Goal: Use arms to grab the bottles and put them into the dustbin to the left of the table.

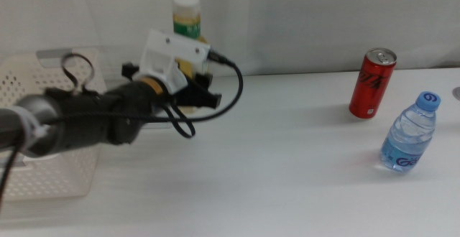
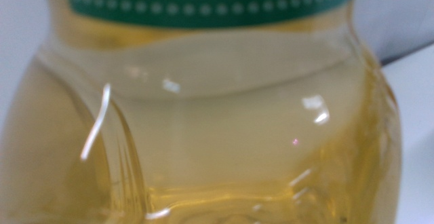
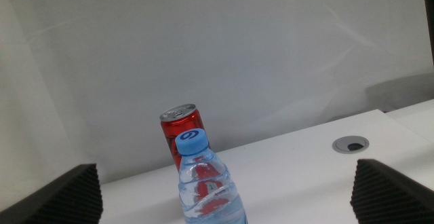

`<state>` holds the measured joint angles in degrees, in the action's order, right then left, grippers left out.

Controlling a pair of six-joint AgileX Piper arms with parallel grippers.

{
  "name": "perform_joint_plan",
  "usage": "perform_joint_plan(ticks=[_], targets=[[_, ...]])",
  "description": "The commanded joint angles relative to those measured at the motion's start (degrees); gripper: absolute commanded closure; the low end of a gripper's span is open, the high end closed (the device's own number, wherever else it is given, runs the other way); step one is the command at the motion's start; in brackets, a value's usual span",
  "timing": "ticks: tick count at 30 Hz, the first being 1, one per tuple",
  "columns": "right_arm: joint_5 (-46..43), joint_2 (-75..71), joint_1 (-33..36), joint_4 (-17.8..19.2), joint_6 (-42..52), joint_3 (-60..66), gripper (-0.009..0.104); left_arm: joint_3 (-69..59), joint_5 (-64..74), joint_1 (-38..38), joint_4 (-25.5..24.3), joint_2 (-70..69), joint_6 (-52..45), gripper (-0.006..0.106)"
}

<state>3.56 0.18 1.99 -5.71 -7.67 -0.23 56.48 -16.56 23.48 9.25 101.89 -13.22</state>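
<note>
Left claw (image 1: 192,87) at tea bottle (image 1: 186,16), white table (image 1: 273,172)

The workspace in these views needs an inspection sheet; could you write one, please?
Surface: white table, bare in front.
Job's things: yellow tea bottle upright at rear, at the left end effector; red can and water bottle upright, apart; dustbin at left.
Clutter: nothing seen.
Grippers: left jaws hidden; right end effector open, facing the water bottle.
Cables: black cable looping off the left wrist.
Surroundings: white backdrop.
</note>
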Motion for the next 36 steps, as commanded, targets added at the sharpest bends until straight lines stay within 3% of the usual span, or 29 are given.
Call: perform_joint_plan(ticks=[1, 9, 19, 21, 22, 25, 36], targets=[[-0.5, -1.8, -0.3, 0.1, 0.2, 2.1, -0.008, 1.9, -0.9, -0.1, 0.7, -3.8, -1.4, 0.103], [-0.5, -1.8, -0.3, 0.1, 0.2, 2.1, -0.008, 7.8, 11.1, -2.8, 0.7, -12.0, -3.3, 0.103], [-0.5, -1.8, -0.3, 0.1, 0.2, 2.1, -0.008, 19.8, 40.8, -17.9, 0.0, -18.9, 1.6, 0.103], [-0.5, -1.8, -0.3, 0.1, 0.2, 2.1, -0.008, 22.4, 47.6, -22.9, -4.3, -19.8, 6.4, 0.103], [-0.9, -1.8, -0.3, 0.1, 0.2, 2.1, -0.008, 24.1, 53.6, -25.2, -9.7, -19.8, 11.0, 0.103], [-0.9, -1.8, -0.3, 0.1, 0.2, 2.1, -0.008, 24.4, 58.1, -26.9, -16.1, -19.8, 15.2, 0.103], [-0.9, -1.8, -0.3, 0.1, 0.2, 2.1, -0.008, 24.4, 62.4, -28.1, -16.3, -12.6, 15.8, 0.103]])
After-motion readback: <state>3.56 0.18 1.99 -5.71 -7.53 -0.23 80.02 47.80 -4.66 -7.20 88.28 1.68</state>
